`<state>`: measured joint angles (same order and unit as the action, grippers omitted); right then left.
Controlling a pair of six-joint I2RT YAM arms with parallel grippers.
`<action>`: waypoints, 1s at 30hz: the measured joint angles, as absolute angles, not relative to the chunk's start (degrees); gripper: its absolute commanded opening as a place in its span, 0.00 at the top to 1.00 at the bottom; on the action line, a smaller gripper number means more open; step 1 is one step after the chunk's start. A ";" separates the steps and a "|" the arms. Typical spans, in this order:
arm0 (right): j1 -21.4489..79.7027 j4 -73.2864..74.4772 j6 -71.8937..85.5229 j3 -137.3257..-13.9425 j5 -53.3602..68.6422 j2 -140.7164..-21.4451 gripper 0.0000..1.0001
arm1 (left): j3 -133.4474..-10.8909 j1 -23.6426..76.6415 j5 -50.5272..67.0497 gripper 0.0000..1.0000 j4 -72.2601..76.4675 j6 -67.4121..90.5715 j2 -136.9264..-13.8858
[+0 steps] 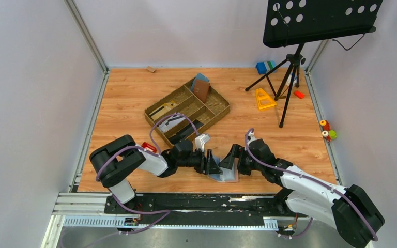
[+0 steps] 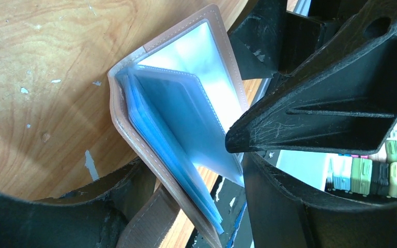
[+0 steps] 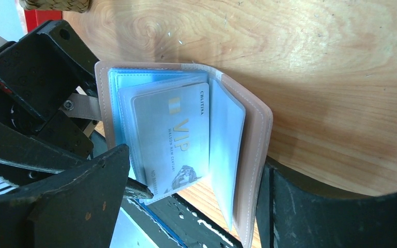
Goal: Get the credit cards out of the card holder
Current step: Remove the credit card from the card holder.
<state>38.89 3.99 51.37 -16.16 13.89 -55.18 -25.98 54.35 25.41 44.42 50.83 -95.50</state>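
At the near edge of the counter (image 1: 134,93), the left claw (image 1: 210,164) stood part open around the upright, open card holder (image 3: 256,155); the right claw (image 3: 196,165) stood spread around it. It would need to nip the end of the VIP card (image 3: 173,142) and pull straight out.

- Woven compartment tray (image 1: 218,108) mid-table (image 1: 129,93); a reddish-brown wallet (image 1: 202,91) leans on a blue one (image 1: 200,77) in its far compartment.
- Black music stand (image 1: 318,20), far right.
- Yellow triangular piece (image 1: 264,99) near the stand's legs.
- Red block (image 1: 149,146), near left.
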 measured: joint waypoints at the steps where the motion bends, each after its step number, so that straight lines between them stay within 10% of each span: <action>1: 38.85 4.01 51.37 -16.16 13.89 -55.05 0.17 | -25.98 54.35 25.45 0.32 44.40 50.83 -95.50; 30: 38.26 9.04 48.88 -18.70 13.37 -53.93 0.59 | -27.92 54.39 25.36 0.20 37.65 48.66 -92.95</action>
<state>38.26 9.04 48.88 -18.70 13.37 -53.93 -27.92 54.39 25.36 37.65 48.66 -92.95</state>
